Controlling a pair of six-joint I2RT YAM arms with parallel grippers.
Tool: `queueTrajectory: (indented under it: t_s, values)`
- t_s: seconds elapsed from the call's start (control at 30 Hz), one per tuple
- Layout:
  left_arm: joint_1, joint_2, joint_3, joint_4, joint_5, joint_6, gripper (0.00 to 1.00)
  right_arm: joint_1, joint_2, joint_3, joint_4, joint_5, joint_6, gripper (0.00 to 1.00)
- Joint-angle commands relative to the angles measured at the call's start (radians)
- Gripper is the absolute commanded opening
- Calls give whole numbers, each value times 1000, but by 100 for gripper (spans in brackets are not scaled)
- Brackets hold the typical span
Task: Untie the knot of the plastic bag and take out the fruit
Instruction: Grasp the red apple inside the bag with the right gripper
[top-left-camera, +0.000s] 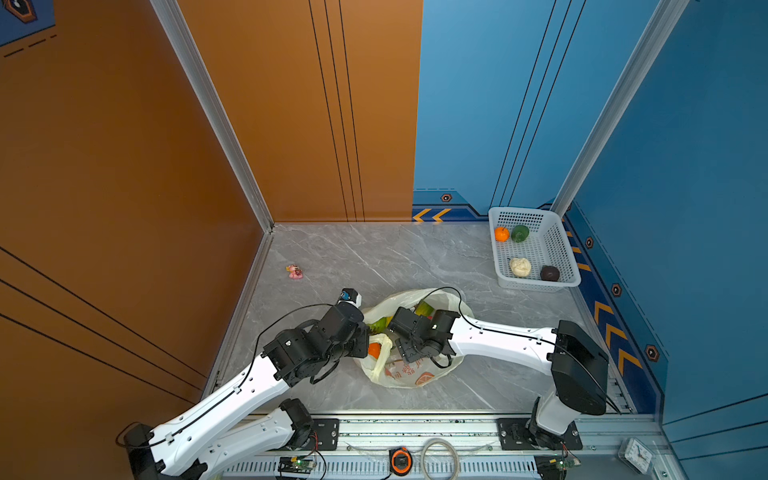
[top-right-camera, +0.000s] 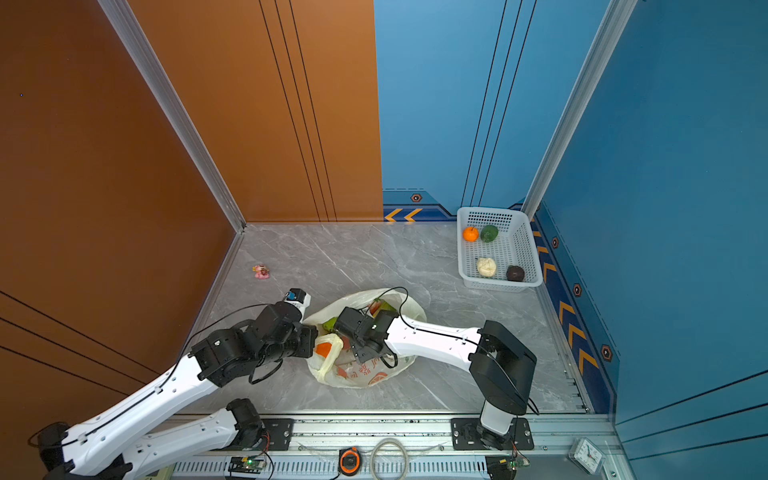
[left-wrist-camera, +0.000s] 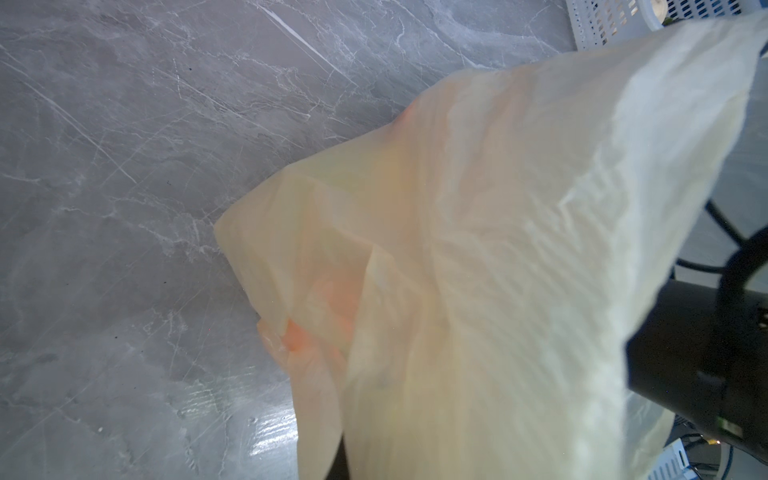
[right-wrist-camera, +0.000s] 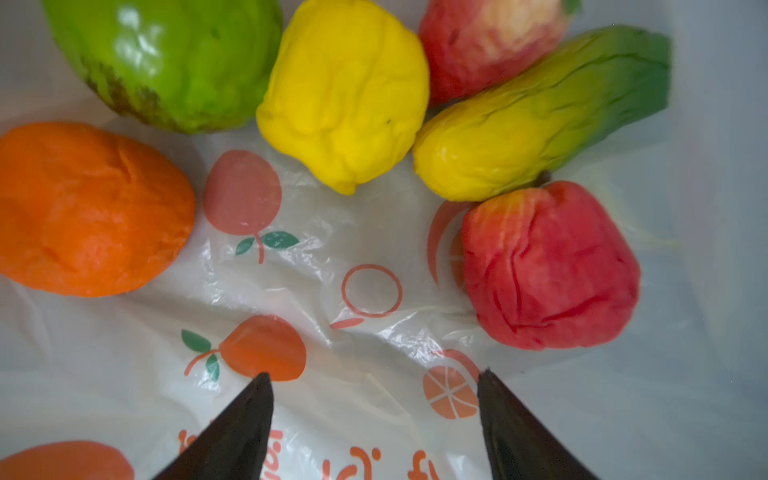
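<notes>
Left jaws — hidden by plastic bag (left-wrist-camera: 498, 257)

plastic bag (right-wrist-camera: 374, 291): thin crinkled film | fruit (right-wrist-camera: 345, 91): wrinkled, perhaps foam | table (left-wrist-camera: 124, 166): polished marble-look

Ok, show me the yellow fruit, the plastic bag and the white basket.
yellow fruit (right-wrist-camera: 345, 91): right wrist view, middle of its body.
plastic bag (top-left-camera: 409, 374): a top view, printed near side.
white basket (top-left-camera: 521, 217): a top view, perforated far wall.

A robot lab's test booth: orange wall (top-left-camera: 124, 166) and blue wall (top-left-camera: 478, 104) panels on aluminium posts (top-left-camera: 218, 120) enclose a marble-look tabletop (top-left-camera: 374, 257); a mounting rail (top-left-camera: 415, 428) and bare circuit board (top-left-camera: 296, 462) line the frame's lower edge.
</notes>
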Motion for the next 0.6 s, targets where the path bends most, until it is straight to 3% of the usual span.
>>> queueTrajectory:
  t_s: [0.0,0.23,0.57]
  values:
    - [-14,0,15,-1,12,17,0,-9,18,29,-54,124,59,80]
    - [-34,7,12,0,5,21,0,-48,33,17,-33,228,55,82]
    - [-53,6,2,-1,-6,19,0,-119,57,-24,66,211,-15,82]
